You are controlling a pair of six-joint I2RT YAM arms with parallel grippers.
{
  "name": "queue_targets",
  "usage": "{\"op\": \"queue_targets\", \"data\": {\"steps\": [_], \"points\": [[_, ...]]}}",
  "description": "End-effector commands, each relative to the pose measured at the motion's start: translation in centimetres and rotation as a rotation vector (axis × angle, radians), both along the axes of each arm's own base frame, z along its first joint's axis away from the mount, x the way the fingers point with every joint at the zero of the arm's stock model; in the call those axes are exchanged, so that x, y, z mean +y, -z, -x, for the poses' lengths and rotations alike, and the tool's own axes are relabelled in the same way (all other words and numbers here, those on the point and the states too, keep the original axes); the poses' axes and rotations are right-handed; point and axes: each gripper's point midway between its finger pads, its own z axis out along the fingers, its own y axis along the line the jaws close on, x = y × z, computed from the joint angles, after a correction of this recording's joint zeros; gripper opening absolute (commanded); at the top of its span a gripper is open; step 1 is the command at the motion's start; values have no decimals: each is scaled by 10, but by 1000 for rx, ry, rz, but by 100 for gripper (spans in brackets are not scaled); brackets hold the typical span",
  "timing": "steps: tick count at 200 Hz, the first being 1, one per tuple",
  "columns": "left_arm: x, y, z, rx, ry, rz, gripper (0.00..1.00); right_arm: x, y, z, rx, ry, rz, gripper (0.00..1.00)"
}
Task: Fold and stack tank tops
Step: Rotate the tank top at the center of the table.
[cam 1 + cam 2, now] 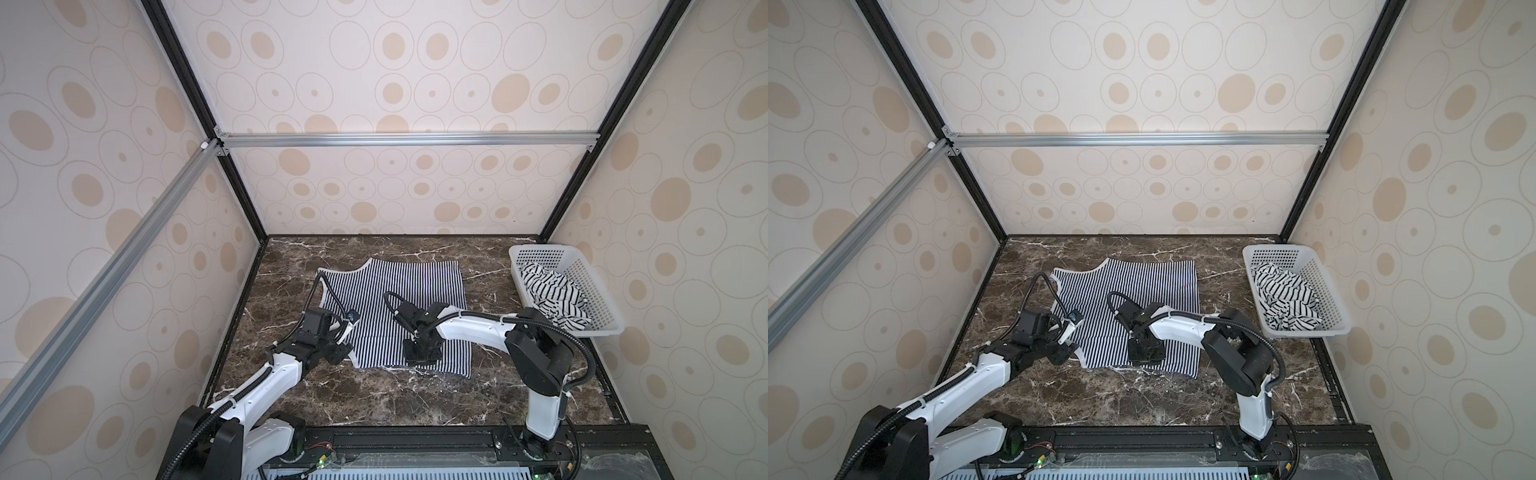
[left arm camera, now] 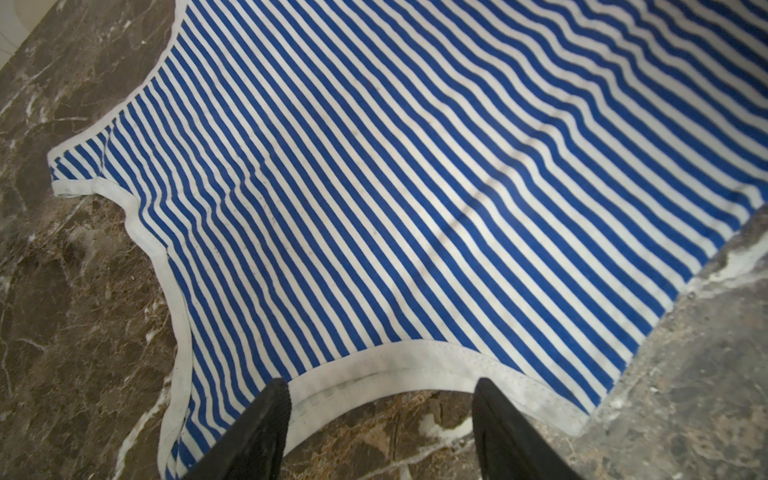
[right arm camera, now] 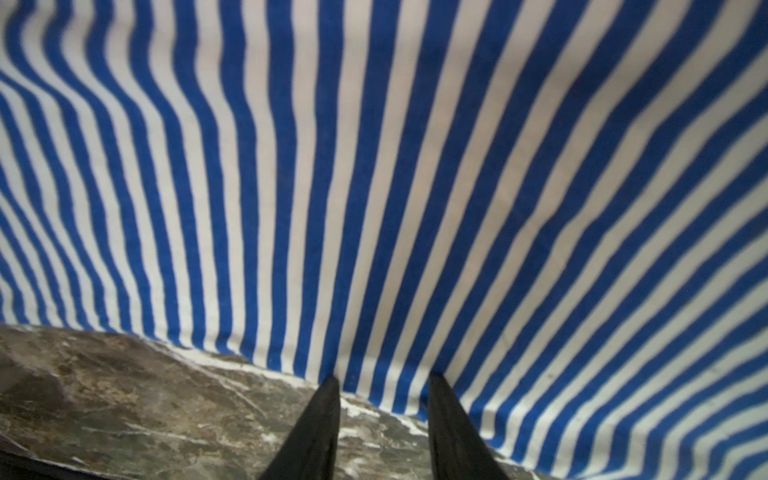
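A finely striped navy-and-white tank top lies spread flat on the marble table in both top views, straps toward the left. My left gripper hovers open at its left edge, and the white trim of the near armhole curves between the two black fingertips. My right gripper points down at the top's near edge. Its fingers stand a little apart, with the cloth edge between the tips. A second tank top, white with wide black stripes, lies crumpled in the basket.
The white perforated basket stands at the table's right edge against the side wall. Patterned walls enclose the table on three sides. A black rail carrying both arm bases runs along the front.
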Motion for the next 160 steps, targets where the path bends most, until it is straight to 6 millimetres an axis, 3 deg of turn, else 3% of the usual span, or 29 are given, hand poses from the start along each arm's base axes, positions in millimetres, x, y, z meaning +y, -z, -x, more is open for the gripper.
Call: {"op": "queue_targets", "data": {"steps": [1,82,113,160], "points": [[-5,-3,2,-10,38,-10,70,-16,8,11,25,17,51,38],[-27,9,18,35,138,-21,70,-41,8,19,33,3,103,38],[-43,13,31,54,213,-37,70,-42,-9,6,-18,-5,91,38],[-59,16,56,71,344,-62,69,-59,-36,-3,-69,60,67,39]]}}
